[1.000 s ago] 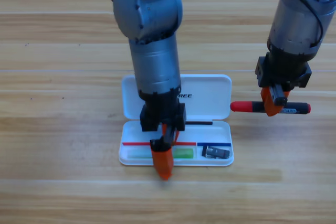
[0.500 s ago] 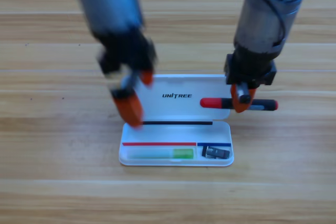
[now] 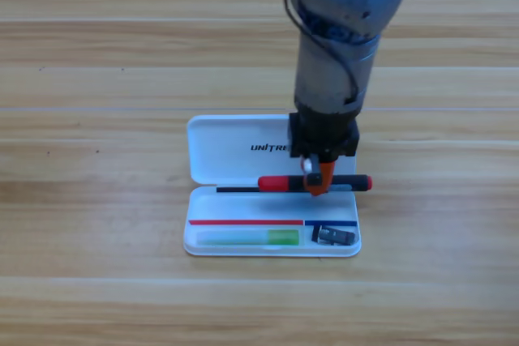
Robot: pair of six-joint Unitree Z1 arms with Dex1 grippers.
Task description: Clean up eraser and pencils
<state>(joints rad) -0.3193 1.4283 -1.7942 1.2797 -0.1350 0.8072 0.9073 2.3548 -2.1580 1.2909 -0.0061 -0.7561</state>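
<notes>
High view: the white plastic pencil case (image 3: 235, 160) lies open on the wooden table (image 3: 97, 200), its lid folded back flat so the shallow lower tray faces up and can take things from above. The translucent light-green stick (image 3: 247, 237) already lies lengthwise in the tray's long left compartment, and the small dark grey-black eraser block (image 3: 334, 236) sits in the short right compartment — both look put away.

The red marker with a black barrel (image 3: 315, 183) is the one piece not yet down. It is held level and lengthwise, in line with the tray, across the hinge between lid and tray, its right end reaching just past the case's right edge; that orientation suits lowering it flat into the case rather than dropping it end-first.

The right gripper (image 3: 318, 182) points straight down from the grey arm and its orange jaws are clamped narrowly on the marker — gripping it near the middle. The left gripper is nowhere in the picture.
</notes>
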